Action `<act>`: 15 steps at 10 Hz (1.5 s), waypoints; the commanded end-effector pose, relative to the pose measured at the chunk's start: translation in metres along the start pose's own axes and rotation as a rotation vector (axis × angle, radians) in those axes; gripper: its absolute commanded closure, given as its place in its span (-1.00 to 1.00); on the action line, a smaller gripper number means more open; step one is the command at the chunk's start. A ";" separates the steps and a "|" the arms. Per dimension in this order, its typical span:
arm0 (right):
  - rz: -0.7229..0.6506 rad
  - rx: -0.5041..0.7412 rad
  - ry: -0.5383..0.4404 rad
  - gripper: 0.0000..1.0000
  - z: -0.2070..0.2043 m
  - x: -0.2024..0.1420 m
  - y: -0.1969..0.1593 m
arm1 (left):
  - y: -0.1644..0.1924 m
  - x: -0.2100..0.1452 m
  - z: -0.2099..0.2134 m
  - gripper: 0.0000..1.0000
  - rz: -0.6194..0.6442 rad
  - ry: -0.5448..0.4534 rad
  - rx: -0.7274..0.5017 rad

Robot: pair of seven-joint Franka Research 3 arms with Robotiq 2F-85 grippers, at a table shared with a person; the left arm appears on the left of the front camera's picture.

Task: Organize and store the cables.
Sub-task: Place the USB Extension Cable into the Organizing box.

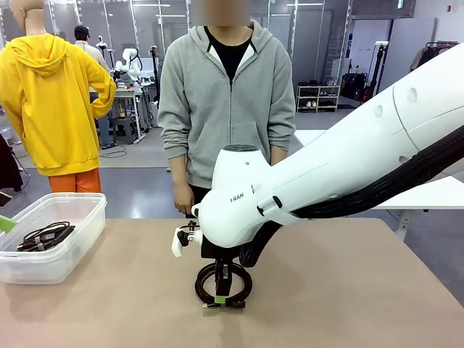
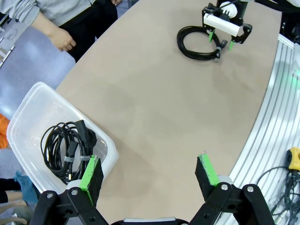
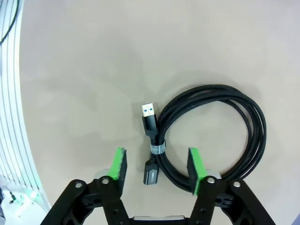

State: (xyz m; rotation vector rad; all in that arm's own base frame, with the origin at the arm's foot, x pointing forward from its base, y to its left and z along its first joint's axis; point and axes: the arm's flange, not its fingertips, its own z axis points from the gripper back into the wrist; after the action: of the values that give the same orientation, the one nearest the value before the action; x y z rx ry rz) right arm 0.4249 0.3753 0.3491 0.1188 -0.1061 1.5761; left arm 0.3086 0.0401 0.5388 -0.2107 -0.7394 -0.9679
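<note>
Cable coil (image 3: 213, 133) flat on table (image 3: 93, 56), plug (image 3: 149, 115) pointing away from right hand (image 3: 157, 169).

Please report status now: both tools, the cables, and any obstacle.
Left tool open, beside bin holding two cable coils. Right tool open, straddling USB cable coil on table. No obstacle seen.

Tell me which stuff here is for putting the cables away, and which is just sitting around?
For the job:
- coiled cable on the table, under the right gripper, whose jaws stand apart around its tied part
- coiled cables already inside the clear bin
- left gripper, open near the bin

Just lying about:
- yellow-ended wires beyond the table's edge
</note>
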 end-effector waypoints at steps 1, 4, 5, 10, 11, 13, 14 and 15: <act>-0.027 -0.026 -0.054 -1.00 0.019 -0.029 0.010 | 0.000 0.000 0.000 -1.00 0.000 0.000 0.000; -0.092 -0.092 -0.182 -1.00 0.066 -0.102 0.020 | -0.032 0.027 -0.030 -1.00 -0.077 0.030 -0.012; -0.131 -0.126 -0.211 -1.00 0.078 -0.129 0.028 | -0.040 0.039 -0.043 -1.00 -0.100 0.047 -0.017; -0.351 -0.265 -0.307 -1.00 0.116 -0.269 0.082 | -0.100 0.119 -0.136 -1.00 -0.253 0.120 -0.085; -0.398 -0.295 -0.342 -1.00 0.120 -0.298 0.093 | -0.116 0.133 -0.160 -1.00 -0.307 0.136 -0.116; -0.462 -0.330 -0.414 -1.00 0.124 -0.351 0.106 | -0.146 0.157 -0.205 -1.00 -0.396 0.193 -0.121; -0.482 -0.348 -0.447 -1.00 0.124 -0.373 0.110 | -0.156 0.165 -0.222 -1.00 -0.423 0.208 -0.134; -0.507 -0.361 -0.478 -1.00 0.123 -0.392 0.115 | -0.167 0.172 -0.237 -1.00 -0.437 0.219 -0.142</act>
State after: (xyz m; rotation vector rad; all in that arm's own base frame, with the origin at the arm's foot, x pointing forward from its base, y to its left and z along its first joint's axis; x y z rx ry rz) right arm 0.3813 -0.0276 0.4660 0.2022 -0.6414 0.9683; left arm 0.3340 -0.2709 0.4488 -0.1000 -0.5189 -1.4527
